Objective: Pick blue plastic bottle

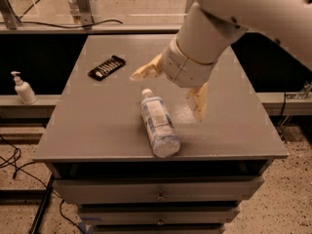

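I am working the approach step of the pick: the end effector (165, 98) is hovering over the bench (87, 130), just above and behind the cap end of the blue plastic bottle (158, 123), with its 2 fingers (146, 72) spread wide and holding nothing. The bottle is lying on its side near the front edge of the bench, white cap pointing toward the back and base close to the front lip, apart from everything else. A flat black snack bar is sitting well apart at the left rear, and a white pump bottle (23, 89) is standing on a ledge off the bench, so neither is getting in my way. As I am judging it, the next move is calling for lining the fingers up across the label, lowering until they straddle the body, and closing gently, since a round bottle could roll away
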`<state>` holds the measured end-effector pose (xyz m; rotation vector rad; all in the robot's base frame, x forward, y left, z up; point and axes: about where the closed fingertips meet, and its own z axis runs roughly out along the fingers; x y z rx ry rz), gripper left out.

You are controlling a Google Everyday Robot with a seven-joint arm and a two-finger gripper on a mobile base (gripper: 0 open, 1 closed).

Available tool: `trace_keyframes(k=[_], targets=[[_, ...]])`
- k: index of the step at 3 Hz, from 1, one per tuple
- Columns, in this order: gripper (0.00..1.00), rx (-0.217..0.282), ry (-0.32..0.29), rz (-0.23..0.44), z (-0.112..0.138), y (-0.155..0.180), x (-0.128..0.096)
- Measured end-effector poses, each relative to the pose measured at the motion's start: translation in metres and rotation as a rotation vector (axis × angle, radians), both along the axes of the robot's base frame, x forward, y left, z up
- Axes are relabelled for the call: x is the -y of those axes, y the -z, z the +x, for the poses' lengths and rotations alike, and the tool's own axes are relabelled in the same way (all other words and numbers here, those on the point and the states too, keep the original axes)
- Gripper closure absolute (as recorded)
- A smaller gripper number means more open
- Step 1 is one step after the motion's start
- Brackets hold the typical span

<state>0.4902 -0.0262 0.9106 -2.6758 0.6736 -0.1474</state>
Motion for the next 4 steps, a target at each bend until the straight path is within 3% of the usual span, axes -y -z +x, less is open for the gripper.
trace_keyframes(k=[2, 3, 4], targets=[[0.00, 0.001, -0.272, -0.194, 0.006, 0.050, -0.034], [0.17, -0.017, -0.339, -0.261, 0.013, 0.070, -0.032], [0.39, -0.027, -0.362, -0.291, 0.018, 0.078, -0.028]])
